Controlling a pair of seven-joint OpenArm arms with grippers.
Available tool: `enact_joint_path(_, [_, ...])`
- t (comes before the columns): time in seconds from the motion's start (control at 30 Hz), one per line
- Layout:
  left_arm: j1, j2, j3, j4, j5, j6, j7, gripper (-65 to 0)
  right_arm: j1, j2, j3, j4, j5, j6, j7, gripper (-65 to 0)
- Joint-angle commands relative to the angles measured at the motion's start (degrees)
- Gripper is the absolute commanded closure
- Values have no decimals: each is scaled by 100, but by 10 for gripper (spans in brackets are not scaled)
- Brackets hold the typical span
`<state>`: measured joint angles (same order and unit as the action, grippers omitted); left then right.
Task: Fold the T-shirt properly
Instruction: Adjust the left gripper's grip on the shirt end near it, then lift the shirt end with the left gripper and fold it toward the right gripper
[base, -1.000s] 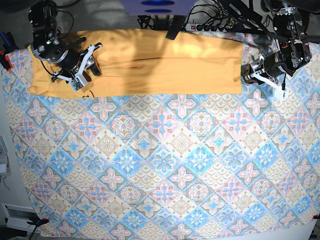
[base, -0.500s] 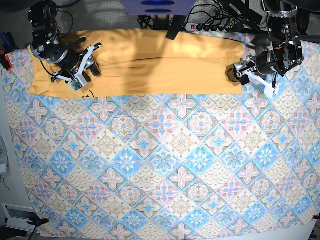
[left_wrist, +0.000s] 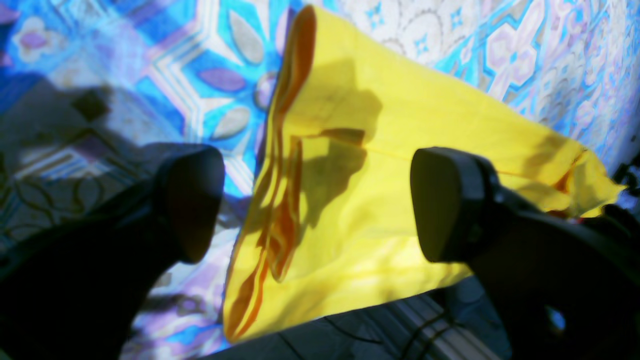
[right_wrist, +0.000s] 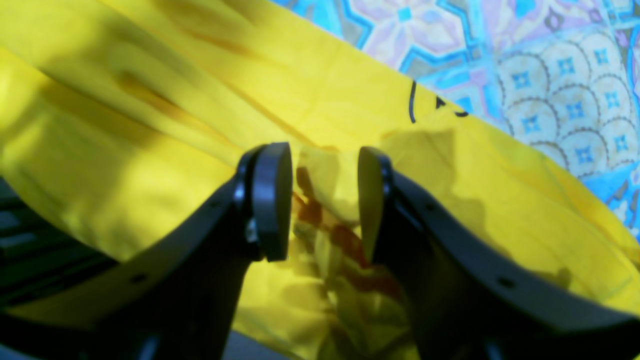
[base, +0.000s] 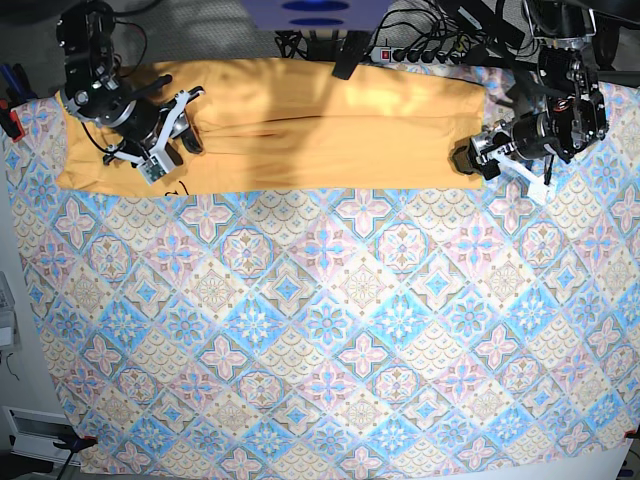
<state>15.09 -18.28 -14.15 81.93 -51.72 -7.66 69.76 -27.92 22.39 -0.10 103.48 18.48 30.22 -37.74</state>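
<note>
The yellow-orange T-shirt (base: 320, 130) lies folded into a long band across the far side of the table. My right gripper (base: 172, 130) hovers above its left part, near the black lettering (right_wrist: 412, 102). In the right wrist view that gripper (right_wrist: 322, 200) is open above a bunched ridge of the T-shirt (right_wrist: 150, 100). My left gripper (base: 472, 160) is at the band's right end. In the left wrist view it (left_wrist: 320, 205) stands wide open, its fingers straddling the layered edge of the T-shirt (left_wrist: 380, 150) without touching it.
A blue-pink tile-patterned cloth (base: 320, 330) covers the table under the shirt. A power strip with cables (base: 400, 50) lies just behind the shirt's far edge. A red clamp (base: 10, 125) holds the cloth at the left edge.
My left gripper has moved left to the shirt's right end and opened wide. The right gripper and the shirt have stayed put.
</note>
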Motion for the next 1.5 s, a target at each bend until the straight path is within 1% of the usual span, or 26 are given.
enact_joint_path(0.0, [60, 224, 294, -136, 60, 23, 35, -511, 1, 68, 41, 109, 64, 24, 103, -217])
enact_joint_path(0.23, [78, 259, 391, -127, 52, 23, 53, -299, 1, 68, 41, 109, 64, 24, 94, -217])
enact_joint_path(0.3, [78, 259, 391, -127, 43, 23, 71, -255, 1, 68, 41, 109, 64, 24, 94, -217])
enact_joint_path(0.37, [95, 259, 391, -127, -28, 23, 71, -237, 19, 68, 32, 109, 64, 24, 94, -217])
enact_joint_path(0.47, [104, 259, 497, -127, -195, 23, 79, -232, 27, 68, 23, 109, 64, 24, 86, -217])
enact_joint_path(0.57, [104, 259, 699, -127, -203, 23, 62, -231, 27, 68, 14, 109, 64, 24, 77, -217])
enact_joint_path(0.8, [104, 259, 725, -127, -230, 23, 79, -233, 36, 68, 32, 100, 64, 24, 77, -217])
enact_joint_path(0.9, [122, 250, 1024, 242, -221, 41, 79, -233, 36, 68, 23, 91, 64, 24, 77, -217])
enact_joint_path(1.0, [280, 250, 1033, 734, -212, 50, 79, -234, 36, 68, 23, 74, 64, 24, 77, -217])
enact_joint_path(1.47, [271, 224, 1033, 752, -195, 50, 35, -227, 36, 68, 14, 74, 73, 24, 77, -217])
